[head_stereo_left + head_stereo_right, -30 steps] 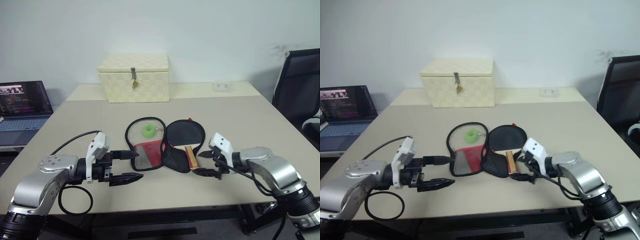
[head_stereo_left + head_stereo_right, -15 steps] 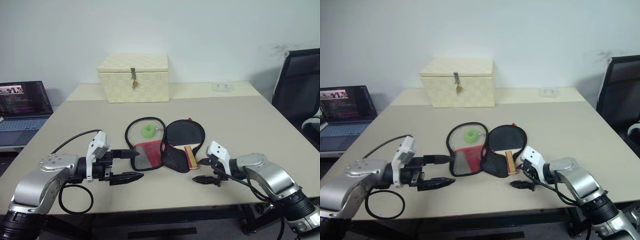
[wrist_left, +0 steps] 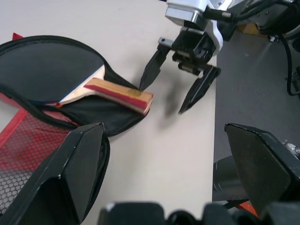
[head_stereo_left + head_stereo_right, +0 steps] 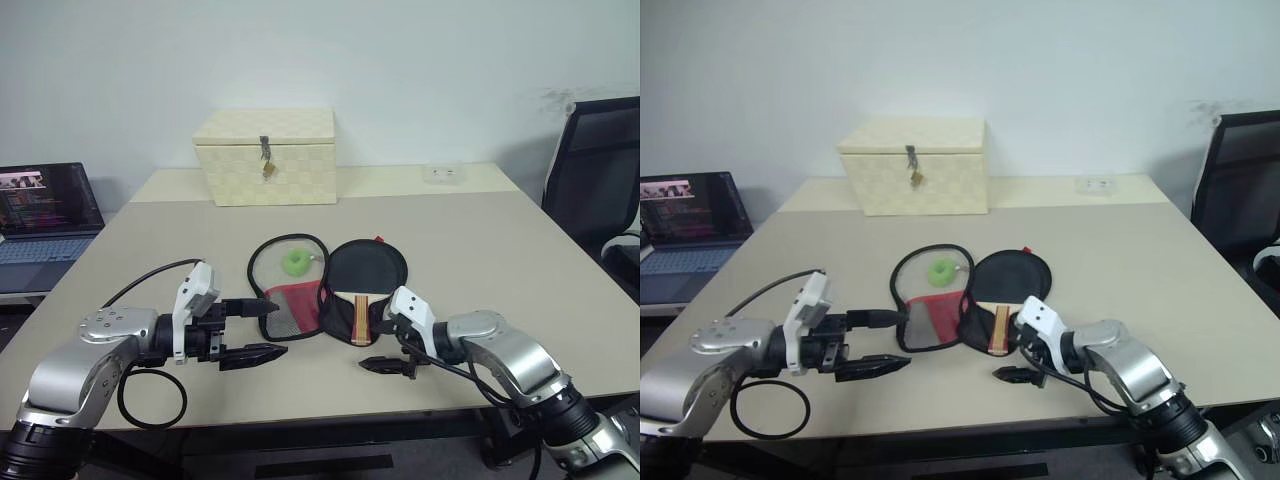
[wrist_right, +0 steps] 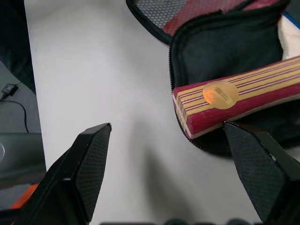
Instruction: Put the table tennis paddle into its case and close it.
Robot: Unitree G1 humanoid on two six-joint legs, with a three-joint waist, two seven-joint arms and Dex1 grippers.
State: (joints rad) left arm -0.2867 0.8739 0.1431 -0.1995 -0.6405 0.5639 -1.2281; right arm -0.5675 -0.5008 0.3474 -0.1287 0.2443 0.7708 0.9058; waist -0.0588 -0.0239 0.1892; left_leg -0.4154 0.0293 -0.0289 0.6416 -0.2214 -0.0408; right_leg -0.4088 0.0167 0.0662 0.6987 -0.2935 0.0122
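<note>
The case [image 4: 290, 300] lies unzipped and spread flat in the middle of the table, its mesh-and-red lining up and a green ring [image 4: 296, 262] on the left half. On its right half rests the table tennis paddle [image 4: 362, 272], black face up, with the striped wooden handle [image 5: 234, 105] pointing toward the table's near edge. My right gripper [image 4: 380, 345] is open just beyond the handle's end. One fingertip [image 3: 146, 79] is right at that end and the other is over bare table. My left gripper [image 4: 262, 330] hangs open just left of the case, holding nothing.
A cream woven box [image 4: 267, 155] with a latch stands at the back of the table. A small white object [image 4: 443, 173] lies at the far right edge. An open laptop [image 4: 45, 215] sits off to the left, a black chair [image 4: 590, 170] to the right. A black cable loop [image 4: 150, 400] hangs under my left arm.
My right gripper has moved left and lower, up to the handle's end. The handle has swung left and now lies over the case's black fabric. The left gripper has not moved.
</note>
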